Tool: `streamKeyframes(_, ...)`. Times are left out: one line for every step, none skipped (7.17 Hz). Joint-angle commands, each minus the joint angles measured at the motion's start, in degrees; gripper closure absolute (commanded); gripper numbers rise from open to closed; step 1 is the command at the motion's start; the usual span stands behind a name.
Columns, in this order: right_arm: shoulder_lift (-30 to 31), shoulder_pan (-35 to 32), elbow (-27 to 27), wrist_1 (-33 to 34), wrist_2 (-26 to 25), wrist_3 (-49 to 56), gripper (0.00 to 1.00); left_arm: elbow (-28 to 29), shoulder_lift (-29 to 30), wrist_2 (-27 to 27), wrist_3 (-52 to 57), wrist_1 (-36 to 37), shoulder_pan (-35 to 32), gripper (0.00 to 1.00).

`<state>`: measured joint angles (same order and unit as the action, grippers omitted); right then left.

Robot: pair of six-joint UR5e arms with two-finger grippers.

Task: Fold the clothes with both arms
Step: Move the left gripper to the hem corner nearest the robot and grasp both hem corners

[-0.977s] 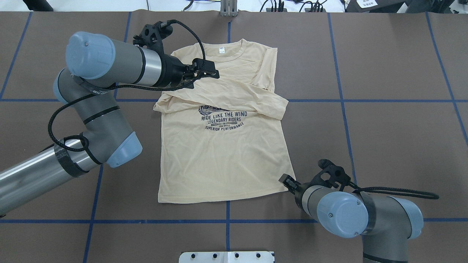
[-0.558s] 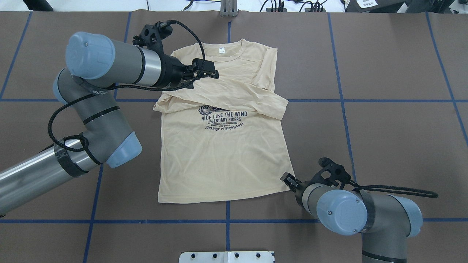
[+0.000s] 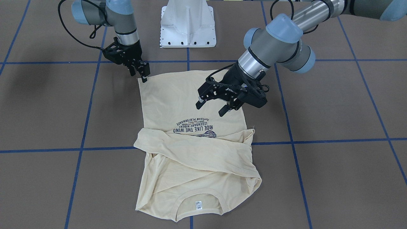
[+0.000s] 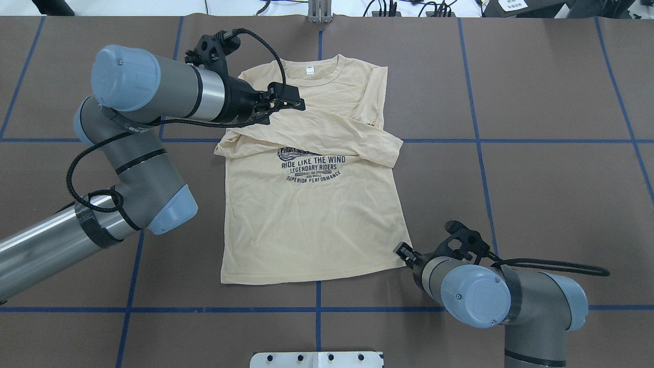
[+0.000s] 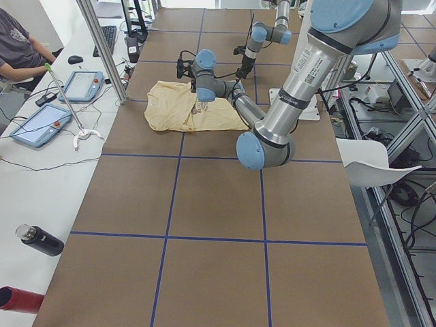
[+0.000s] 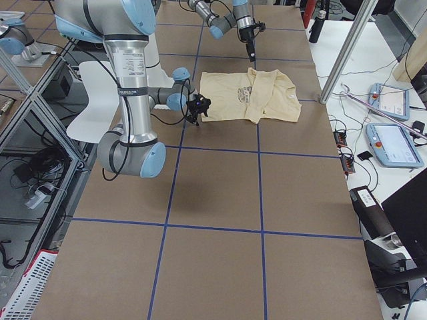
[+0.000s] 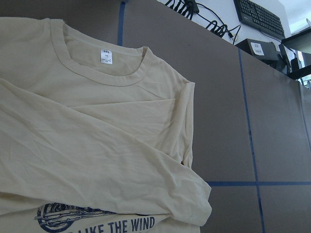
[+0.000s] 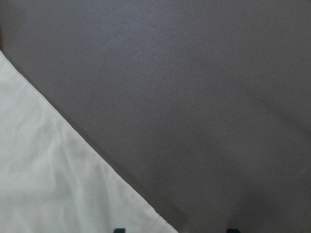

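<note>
The thin, soft cream T-shirt (image 4: 311,225) lies flat on the brown surface (image 4: 536,76), sleeves folded across (a bit wrinkly). Above it the left end effector (image 3: 210,109) hangs wide open, empty. The right end effector (image 3: 138,75), open and empty too, is by a bottom corner.

Cannot read the lettering on the white neck label (image 7: 106,56): too small. Cannot see the top of the navy print (image 4: 312,167) from overhead, covered there by the folded sleeve (image 4: 337,134). Can make out the T-shirt (image 4: 306,230) shoulder lying under the left gripper (image 4: 295,104). In the right wrist view, shows only two dark fingertips (image 8: 119,230) of the right gripper (image 8: 175,230), set apart and cropped by the bottom edge. Too small in both side views to judge either gripper. Cuts the seated operator (image 5: 17,41) off at the edge.
</note>
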<state>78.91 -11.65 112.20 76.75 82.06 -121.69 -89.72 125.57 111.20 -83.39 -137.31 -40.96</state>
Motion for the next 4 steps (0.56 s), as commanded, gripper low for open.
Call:
streamKeyframes(-0.08,-0.04,0.21,-0.02,0.03,-0.39,1.00,-0.80,-2.34,0.16,0.07,-0.07,0.00,0.04)
streamKeyframes(-0.07,-0.22,0.13,-0.19,0.03,0.05,1.00,-2.11,-3.92,0.07,0.07,-0.07,0.00,0.04)
streamKeyframes(-0.07,-0.74,0.30,-0.37,0.20,0.14,1.00,-3.34,-5.67,-0.02,-0.10,0.02,0.00,0.04)
streamKeyframes(-0.07,-1.27,0.22,-0.46,0.21,0.14,1.00,-3.61,-6.21,-0.02,-0.28,0.02,0.00,0.04)
